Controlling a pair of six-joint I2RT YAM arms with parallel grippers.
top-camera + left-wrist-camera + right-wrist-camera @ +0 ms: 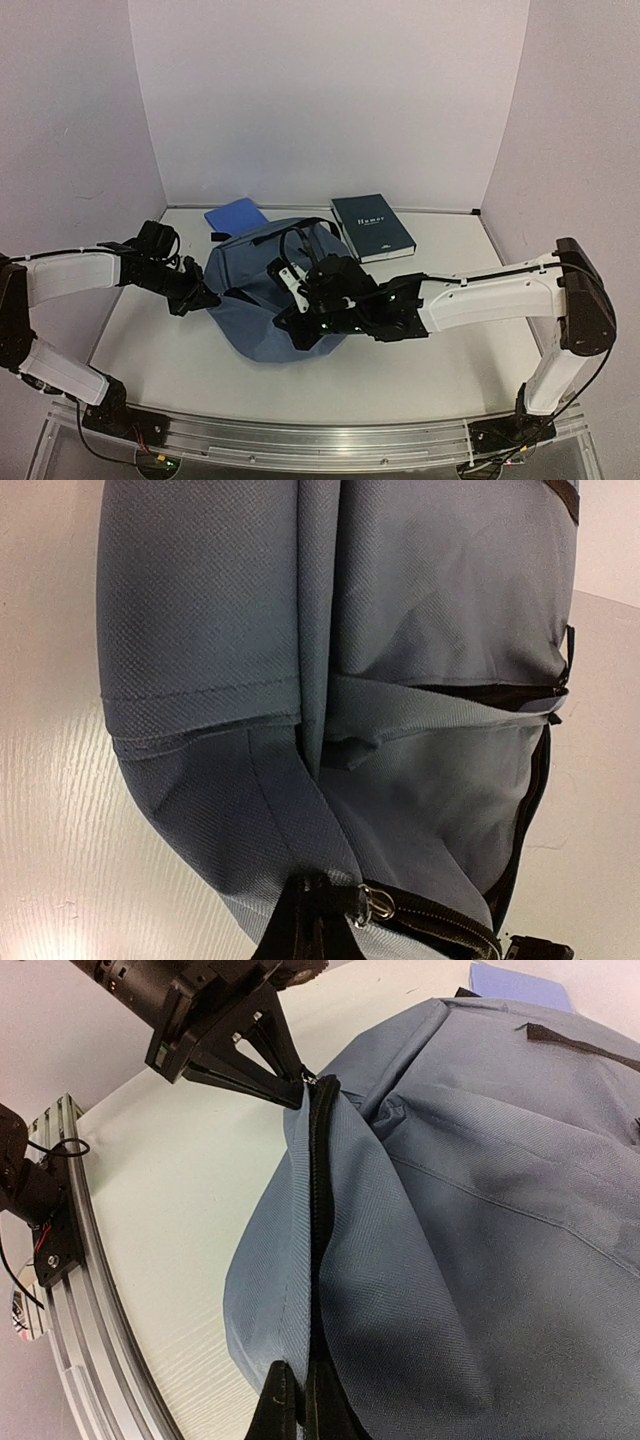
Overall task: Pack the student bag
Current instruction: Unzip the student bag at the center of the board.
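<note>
student bag (450,1210) pinched between left gripper (300,1085), right gripper (298,1405)

Blue flat item (237,216), far left: near part hidden behind student bag (250,325). Dark book (372,227): cover lettering below the title "Homer" too small to read. Right end effector (298,1378): finger bases cut off at bottom edge of right wrist view. Bag interior: not visible.

Both arms reached inward, jaws closed
The left gripper (208,297) and right gripper (290,322) are clamped on the zipper edge of the student bag (250,325); the left forearm is extended rightward, the right forearm leftward
</note>
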